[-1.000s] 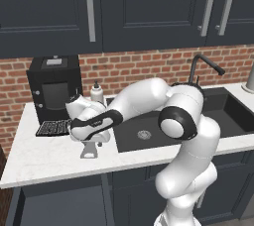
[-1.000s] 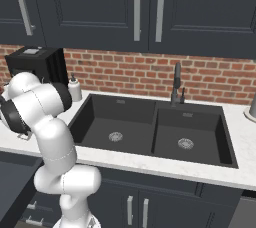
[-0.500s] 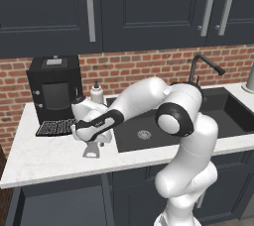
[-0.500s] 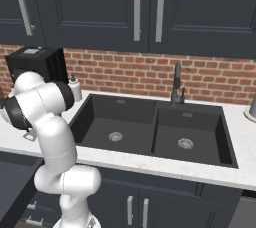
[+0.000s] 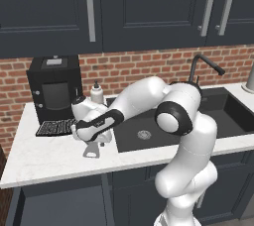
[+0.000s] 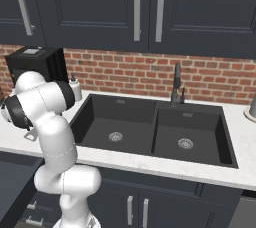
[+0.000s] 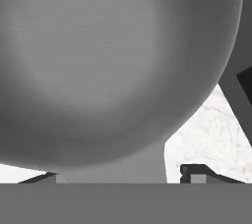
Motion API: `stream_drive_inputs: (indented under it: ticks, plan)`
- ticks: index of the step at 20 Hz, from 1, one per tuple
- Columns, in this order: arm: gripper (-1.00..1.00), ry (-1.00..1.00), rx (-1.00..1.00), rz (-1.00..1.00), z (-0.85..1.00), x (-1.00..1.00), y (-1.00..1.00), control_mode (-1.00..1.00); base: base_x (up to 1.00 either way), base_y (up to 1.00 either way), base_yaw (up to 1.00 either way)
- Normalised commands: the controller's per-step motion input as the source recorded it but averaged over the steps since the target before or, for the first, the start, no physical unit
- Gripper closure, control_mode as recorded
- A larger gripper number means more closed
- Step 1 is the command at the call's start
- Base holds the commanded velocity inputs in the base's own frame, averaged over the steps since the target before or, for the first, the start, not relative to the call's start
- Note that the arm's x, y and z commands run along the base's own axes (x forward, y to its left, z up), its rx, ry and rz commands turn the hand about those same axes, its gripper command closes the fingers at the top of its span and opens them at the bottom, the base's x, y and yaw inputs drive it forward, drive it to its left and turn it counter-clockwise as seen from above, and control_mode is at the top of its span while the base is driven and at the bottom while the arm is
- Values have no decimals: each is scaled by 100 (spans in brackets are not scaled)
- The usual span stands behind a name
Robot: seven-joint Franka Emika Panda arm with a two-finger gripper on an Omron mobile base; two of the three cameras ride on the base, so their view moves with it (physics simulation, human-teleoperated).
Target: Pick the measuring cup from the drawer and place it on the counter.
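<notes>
The light-grey measuring cup [image 5: 91, 149] stands on the white counter [image 5: 44, 158] just left of the sink, its lower end touching the stone. Right above it my gripper [image 5: 92, 140] points down. In the hand view the cup's round bowl [image 7: 113, 61] looms large and its handle runs down between my fingertips [image 7: 197, 174]. A strip of white counter [image 7: 206, 134] shows between the handle and the right fingertip, so the jaws stand slightly open around the handle. The dark drawer [image 5: 54, 202] is pulled out below the counter's front edge.
A black coffee machine [image 5: 52, 88] with a dark grate [image 5: 54, 127] in front stands at the back left. A white soap bottle [image 5: 96, 92] is behind my hand. The black double sink [image 6: 150, 127] and faucet [image 6: 176, 84] lie to the right.
The arm has moved a little to the right over the counter. The cup has shifted a little to the right with it.
</notes>
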Motion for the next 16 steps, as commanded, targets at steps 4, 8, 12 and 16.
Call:
stream_drive_inputs:
  ticks: [4,8,12,16]
  plan:
    - [-100,0,0,0,0,0,0,-100,0,0,0]
    - [-100,-6,0,0,17,0,0,-100,0,0,0]
    - [-100,-13,0,0,56,-16,-7,-100,0,0,0]
    - [-100,-12,0,0,96,-47,-30,-100,0,0,0]
